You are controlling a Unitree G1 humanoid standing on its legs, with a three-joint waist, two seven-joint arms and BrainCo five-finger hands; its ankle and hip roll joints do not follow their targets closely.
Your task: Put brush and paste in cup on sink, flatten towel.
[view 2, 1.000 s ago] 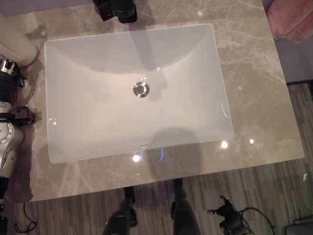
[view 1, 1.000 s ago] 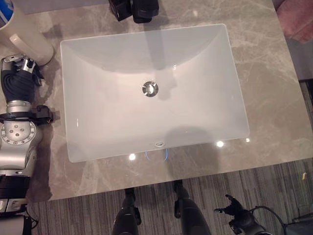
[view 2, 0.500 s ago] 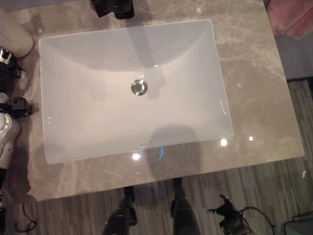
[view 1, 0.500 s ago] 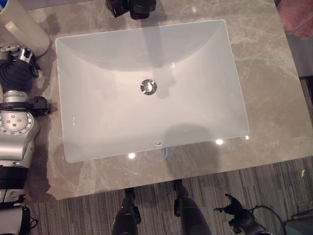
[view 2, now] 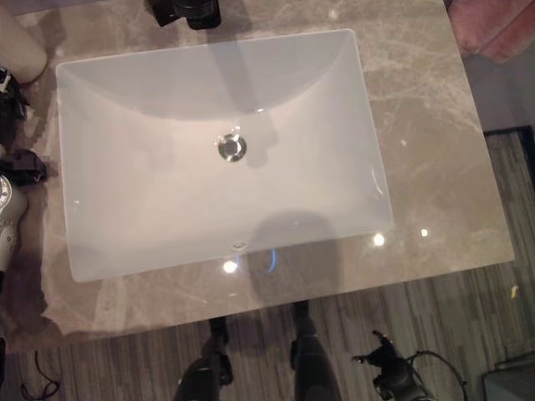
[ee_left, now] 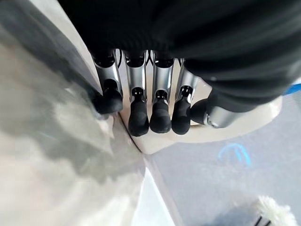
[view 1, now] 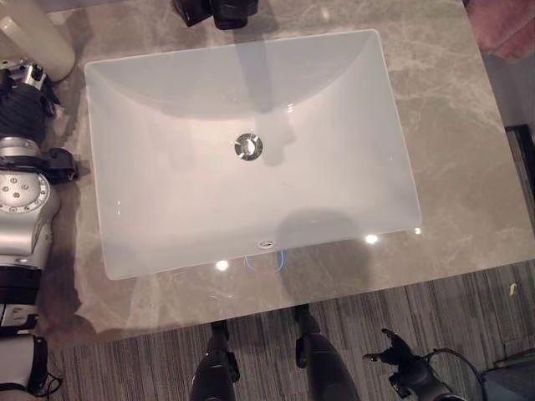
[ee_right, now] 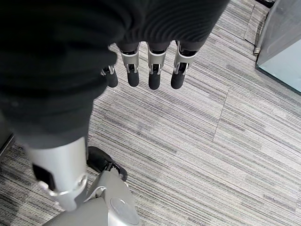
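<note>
A cream cup (view 1: 33, 38) stands on the marble counter (view 1: 451, 150) at the back left corner, left of the white sink (view 1: 393, 125). My left hand (view 1: 18, 104) lies on the counter just in front of the cup. In the left wrist view its fingers (ee_left: 160, 94) are curled closed around the cup's handle. A pink towel (view 1: 504, 27) lies bunched at the back right corner. My right hand (view 1: 391, 357) hangs below the counter's front edge over the carpet, its fingers (ee_right: 153, 70) straight and holding nothing.
A black faucet (view 1: 213, 10) stands behind the sink at the back middle. The sink's basin holds only a metal drain (view 1: 248, 145). Striped grey carpet (ee_right: 197, 155) lies in front of the counter, with a grey cabinet (ee_right: 282, 42) beside my right hand.
The whole picture has shifted up and to the left, so the camera has moved. The left hand stays by the cup and the right hand stays low.
</note>
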